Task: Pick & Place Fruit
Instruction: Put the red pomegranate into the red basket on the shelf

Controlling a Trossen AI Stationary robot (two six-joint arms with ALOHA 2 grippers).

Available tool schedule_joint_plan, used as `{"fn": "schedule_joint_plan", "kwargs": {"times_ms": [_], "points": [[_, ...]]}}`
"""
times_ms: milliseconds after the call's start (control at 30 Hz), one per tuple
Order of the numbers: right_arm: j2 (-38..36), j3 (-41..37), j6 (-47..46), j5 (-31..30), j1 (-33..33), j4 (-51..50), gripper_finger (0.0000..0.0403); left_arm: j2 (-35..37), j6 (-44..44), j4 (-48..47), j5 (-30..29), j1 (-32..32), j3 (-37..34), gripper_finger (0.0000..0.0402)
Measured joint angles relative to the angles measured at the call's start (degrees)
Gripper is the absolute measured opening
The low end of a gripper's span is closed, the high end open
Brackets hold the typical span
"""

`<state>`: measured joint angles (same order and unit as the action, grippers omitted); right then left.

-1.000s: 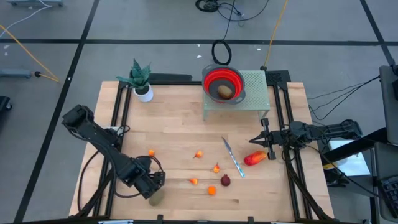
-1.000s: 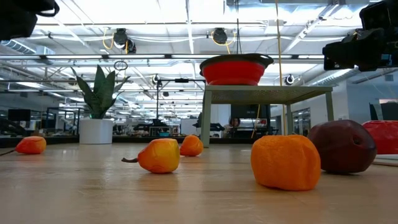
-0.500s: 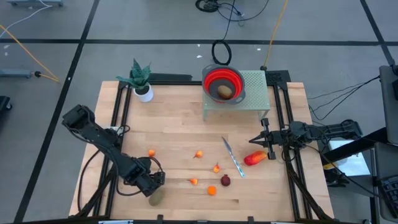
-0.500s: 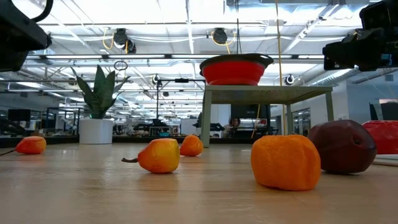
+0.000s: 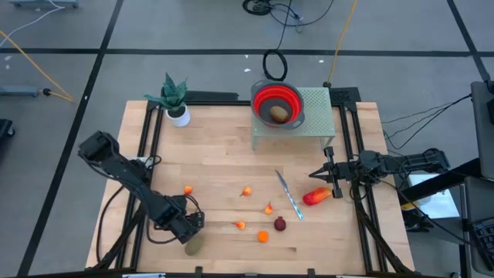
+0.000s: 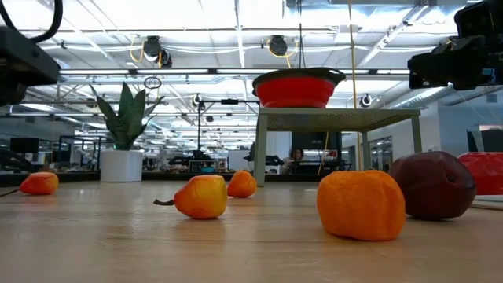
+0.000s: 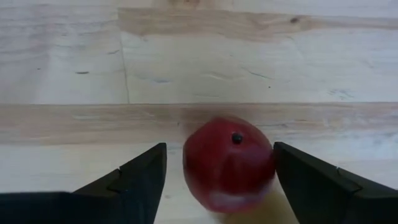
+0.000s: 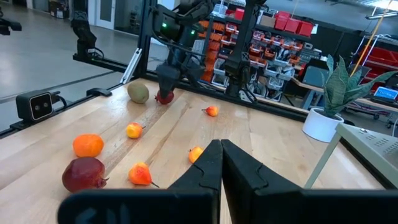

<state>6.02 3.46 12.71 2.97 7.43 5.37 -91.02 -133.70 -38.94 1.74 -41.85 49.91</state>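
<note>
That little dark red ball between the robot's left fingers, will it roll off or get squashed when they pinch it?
The dark red fruit looks round and smooth, so it could roll or slip if the left gripper closes off-centre. The fingers stand open on both sides of it, which should trap it. Its slight shine hints at a firm skin, probably not easily squashed, though that is uncertain.

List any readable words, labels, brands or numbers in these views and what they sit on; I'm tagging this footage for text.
None can be read.
The red bowl, the knife, the white plant pot and the fruit carry no visible print.
Bins and shelves in the room behind are too small to show any lettering.
</note>
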Motion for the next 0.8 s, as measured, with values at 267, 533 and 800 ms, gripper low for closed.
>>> {"fn": "schedule_joint_plan", "kwargs": {"times_ms": [267,533,800], "points": [[0.0,0.0,0.3,-0.1,0.0,0.0,0.0,-3.4,0.9,4.9,1.1,0.3,0.0,0.0255],[0.0,0.0,0.4,-0.2,0.0,0.0,0.0,-3.9,-0.2,5.7,1.7,0.3,0.1,0.022],[0.0,0.0,0.4,-0.2,0.0,0.0,0.0,-3.3,0.6,5.7,0.0,0.2,0.1,0.0192]]}}
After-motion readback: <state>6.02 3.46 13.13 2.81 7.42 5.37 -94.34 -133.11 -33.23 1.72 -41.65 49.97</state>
